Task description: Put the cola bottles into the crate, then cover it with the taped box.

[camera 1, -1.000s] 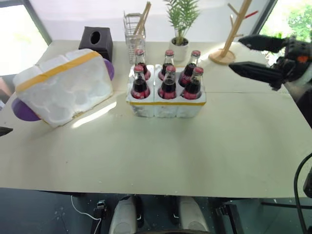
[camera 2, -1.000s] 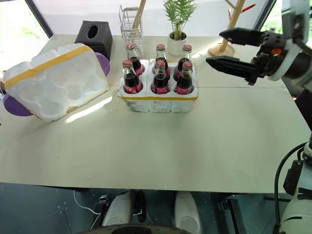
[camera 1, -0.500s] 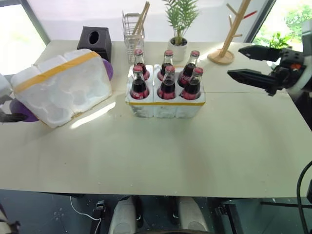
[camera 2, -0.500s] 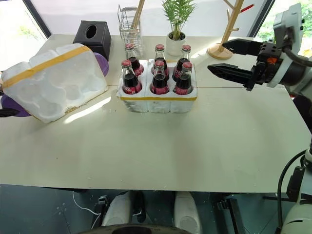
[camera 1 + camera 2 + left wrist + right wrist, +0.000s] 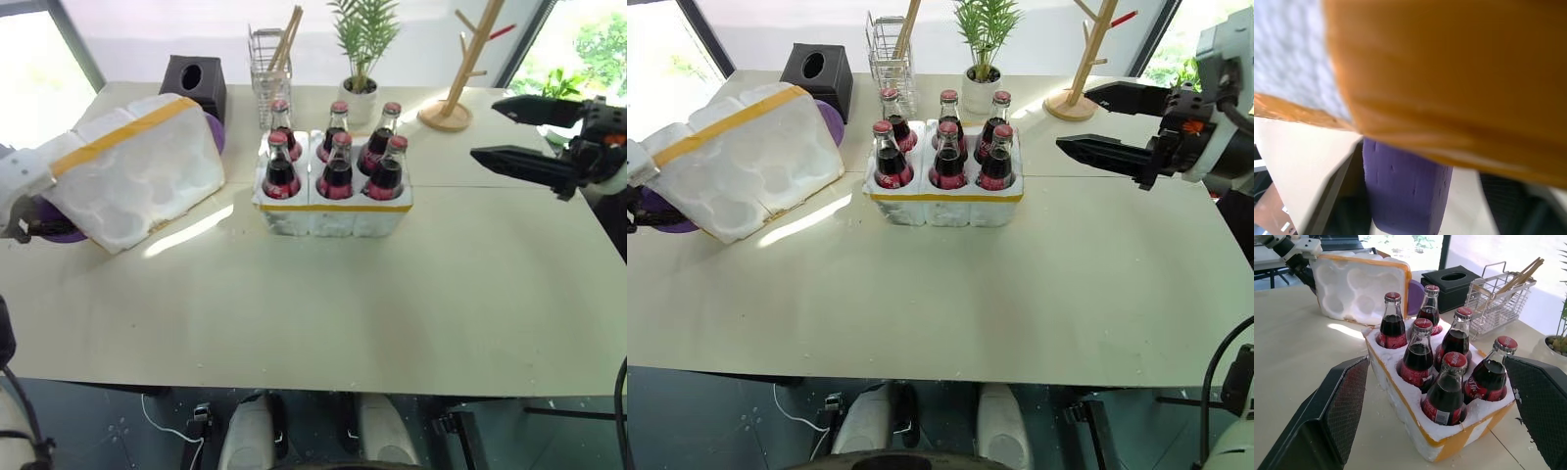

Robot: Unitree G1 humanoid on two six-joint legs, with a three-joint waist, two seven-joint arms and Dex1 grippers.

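We have all six cola bottles (image 5: pixel 338 157) standing in the wells of the crate (image 5: pixel 333 213) in the middle of the table (image 5: pixel 392 313), so the first half of the job looks done. What is left is the covering. The taped box (image 5: pixel 137 171) lies well to the left of the crate, tipped up with its hollows facing us and a purple handle at each end. Our left gripper (image 5: pixel 22 201) sits at the box's outer end, right against it; we cannot tell how far its fingers have closed or whether they grip the foam. Our right gripper (image 5: pixel 1107 122) hovers to the right of the crate, its jaws spread wide and holding nothing.
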